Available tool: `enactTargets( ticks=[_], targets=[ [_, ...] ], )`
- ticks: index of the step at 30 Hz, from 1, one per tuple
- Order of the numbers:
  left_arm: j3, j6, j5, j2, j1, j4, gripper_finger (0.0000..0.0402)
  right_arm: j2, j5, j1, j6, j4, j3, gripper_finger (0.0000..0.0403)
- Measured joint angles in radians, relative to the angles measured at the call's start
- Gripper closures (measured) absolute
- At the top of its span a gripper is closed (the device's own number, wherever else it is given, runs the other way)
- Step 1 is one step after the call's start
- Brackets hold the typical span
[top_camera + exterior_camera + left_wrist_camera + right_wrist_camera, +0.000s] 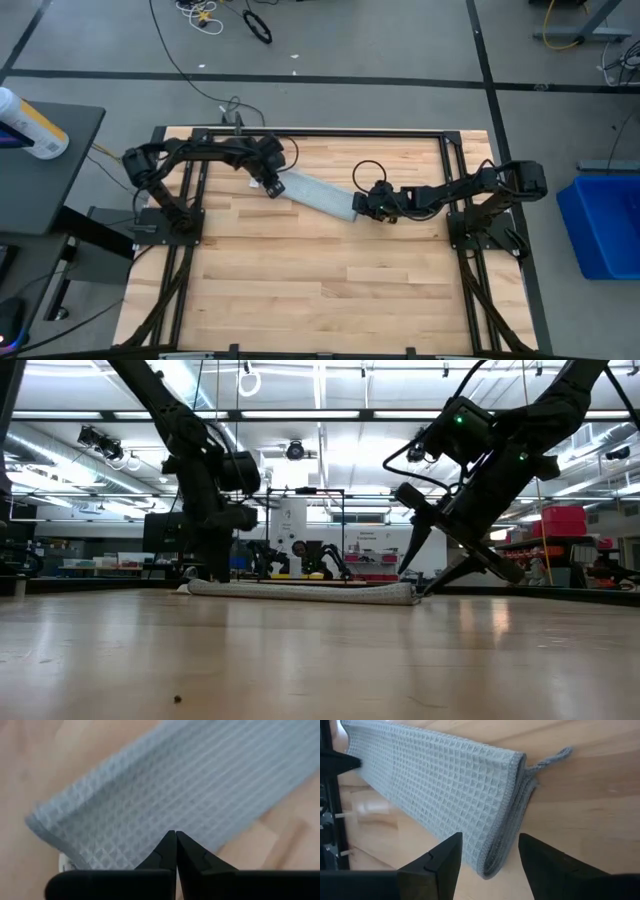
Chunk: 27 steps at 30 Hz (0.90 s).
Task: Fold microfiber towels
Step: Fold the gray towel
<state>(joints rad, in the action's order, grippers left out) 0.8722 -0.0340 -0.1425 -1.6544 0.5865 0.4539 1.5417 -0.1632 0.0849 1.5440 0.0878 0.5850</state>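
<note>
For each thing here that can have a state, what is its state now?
microfiber towel: folded into a long narrow strip, lying flat on the table.
left gripper: shut, fingers at the towel's one end.
right gripper: open, fingers either side of the other end.

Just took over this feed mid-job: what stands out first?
A grey-blue waffle-weave towel, folded into a long strip, lies across the far middle of the wooden table. The left gripper is shut at its left end; the right gripper straddles the right end, fingers open.
</note>
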Motion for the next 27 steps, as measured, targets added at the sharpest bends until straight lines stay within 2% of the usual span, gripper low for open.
enactTargets(
  ticks=[8,16,22,27],
  targets=[
    [0.011,-0.002,-0.075,-0.129,-0.007,-0.026,0.0400,-0.001,0.007,-0.005,0.012,0.033,0.001,0.0186],
    [0.006,-0.010,-0.084,-0.130,-0.002,-0.052,0.0400,-0.001,0.035,-0.016,0.049,0.022,0.001,0.0192],
    [0.004,-0.010,-0.084,-0.130,-0.002,-0.052,0.0401,-0.002,0.023,-0.061,0.103,-0.086,0.001,0.0179],
    [0.004,-0.008,-0.088,-0.130,-0.002,-0.052,0.0401,-0.004,0.006,-0.072,0.124,-0.121,0.003,0.0188]
  ],
)
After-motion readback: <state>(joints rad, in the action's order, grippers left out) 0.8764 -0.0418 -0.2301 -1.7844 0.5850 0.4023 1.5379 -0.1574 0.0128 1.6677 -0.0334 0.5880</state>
